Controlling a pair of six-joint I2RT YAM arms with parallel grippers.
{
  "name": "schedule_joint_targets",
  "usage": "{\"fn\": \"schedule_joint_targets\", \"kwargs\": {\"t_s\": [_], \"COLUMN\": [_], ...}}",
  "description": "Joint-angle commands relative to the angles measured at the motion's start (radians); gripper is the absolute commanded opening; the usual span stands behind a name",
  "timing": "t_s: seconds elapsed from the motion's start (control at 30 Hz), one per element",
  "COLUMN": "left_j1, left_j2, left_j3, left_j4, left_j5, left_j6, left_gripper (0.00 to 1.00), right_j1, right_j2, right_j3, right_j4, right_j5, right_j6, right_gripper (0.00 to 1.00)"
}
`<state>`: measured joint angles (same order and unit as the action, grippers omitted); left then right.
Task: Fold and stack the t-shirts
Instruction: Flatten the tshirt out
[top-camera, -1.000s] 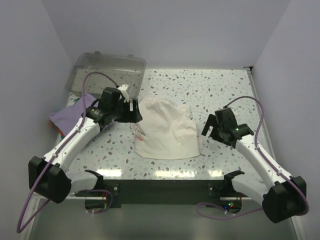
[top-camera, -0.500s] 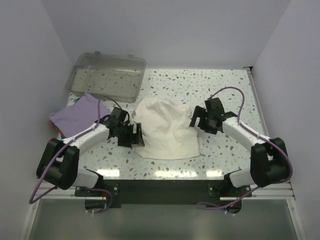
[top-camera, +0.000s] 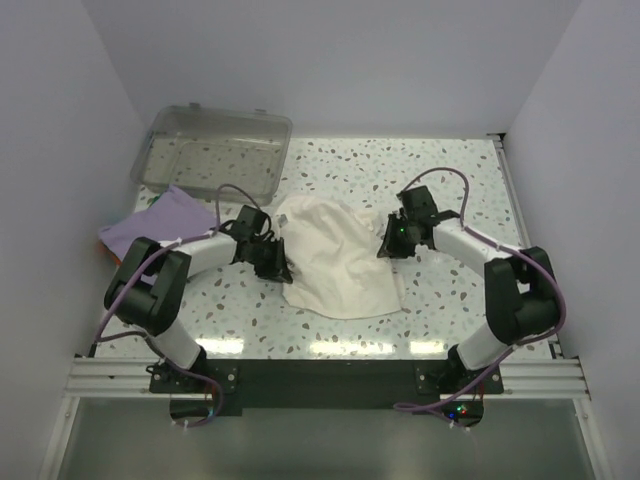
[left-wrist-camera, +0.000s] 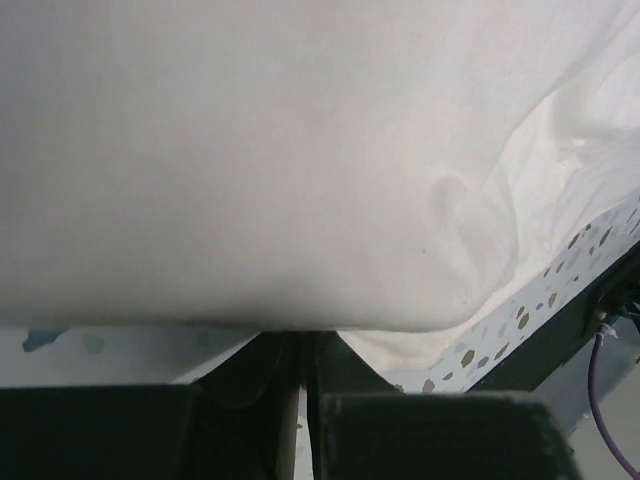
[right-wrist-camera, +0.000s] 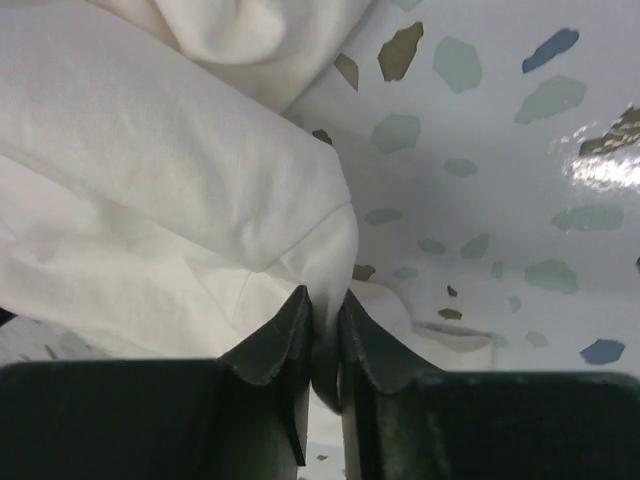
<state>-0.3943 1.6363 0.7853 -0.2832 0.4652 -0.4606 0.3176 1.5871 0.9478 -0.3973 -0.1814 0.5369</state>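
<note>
The cream-white t-shirt (top-camera: 337, 258) lies crumpled at the middle of the speckled table (top-camera: 440, 180). My left gripper (top-camera: 279, 269) is low at its left edge. In the left wrist view the cloth (left-wrist-camera: 300, 160) drapes over the fingertips, and the left gripper (left-wrist-camera: 300, 336) has its jaws pressed together there. My right gripper (top-camera: 388, 246) is at the shirt's right edge. In the right wrist view the right gripper (right-wrist-camera: 325, 302) is shut on a pinched fold of white cloth (right-wrist-camera: 200, 190). The lavender t-shirt (top-camera: 158, 220) lies flat at the far left.
A clear plastic bin (top-camera: 215, 152) stands at the back left, just behind the lavender shirt. White walls close the table in on the left, back and right. The arms' bases sit on the dark rail (top-camera: 320, 372) at the near edge.
Both grippers have come down from above the table to opposite edges of the white shirt and closed on it. The shirt's left side has bunched inward.
</note>
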Motion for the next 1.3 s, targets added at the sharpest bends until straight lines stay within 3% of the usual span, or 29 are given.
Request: {"fn": "schedule_joint_targets", "kwargs": {"t_s": [0.0,0.1,0.37,0.53,0.7,0.9,0.93,0.97,1.0,1.03,1.07,1.13,1.27], "left_j1": [-0.005,-0.005,-0.017,-0.025,-0.025,-0.021,-0.020,-0.018,-0.018,-0.018,-0.020,-0.020,-0.020], "left_j2": [0.049,0.088,0.256,0.373,0.513,0.694,0.717,0.723,0.721,0.703,0.686,0.607,0.444], "left_j3": [0.083,0.164,0.437,0.626,0.949,1.327,1.356,1.388,1.391,1.376,1.356,1.297,1.059], "left_j4": [0.072,0.058,-0.039,-0.077,-0.143,-0.157,-0.151,-0.131,-0.116,-0.105,-0.079,-0.050,-0.031], "left_j5": [0.013,0.012,0.020,0.013,-0.046,-0.177,-0.194,-0.215,-0.224,-0.235,-0.250,-0.260,-0.280], "left_j6": [0.037,0.054,0.123,0.148,0.160,0.106,0.093,0.067,0.059,0.053,0.048,0.053,0.102], "left_gripper": [0.07,0.01,0.00,0.00,0.00,0.00,0.06,0.33,0.42,0.50,0.59,0.63,0.67], "right_j1": [-0.003,-0.003,-0.003,-0.005,0.055,0.242,0.251,0.253,0.252,0.252,0.252,0.250,0.216], "right_j2": [-0.018,-0.074,-0.268,-0.364,-0.375,-0.254,-0.243,-0.234,-0.233,-0.233,-0.236,-0.242,-0.266], "right_j3": [0.052,0.052,0.006,-0.047,-0.049,0.109,0.143,0.154,0.166,0.181,0.184,0.172,0.112], "right_j4": [-0.090,-0.170,-0.359,-0.402,-0.336,-0.324,-0.324,-0.322,-0.339,-0.351,-0.366,-0.409,-0.468], "right_j5": [-0.046,-0.003,0.033,-0.088,-0.181,-0.168,-0.161,-0.135,-0.109,-0.087,-0.064,0.043,0.177], "right_j6": [-0.060,-0.097,-0.144,-0.137,-0.097,-0.098,-0.089,-0.081,-0.074,-0.072,-0.069,-0.051,-0.011], "right_gripper": [0.12,0.00,0.00,0.00,0.04,0.10,0.13,0.19,0.27,0.47,0.53,0.65,0.66]}}
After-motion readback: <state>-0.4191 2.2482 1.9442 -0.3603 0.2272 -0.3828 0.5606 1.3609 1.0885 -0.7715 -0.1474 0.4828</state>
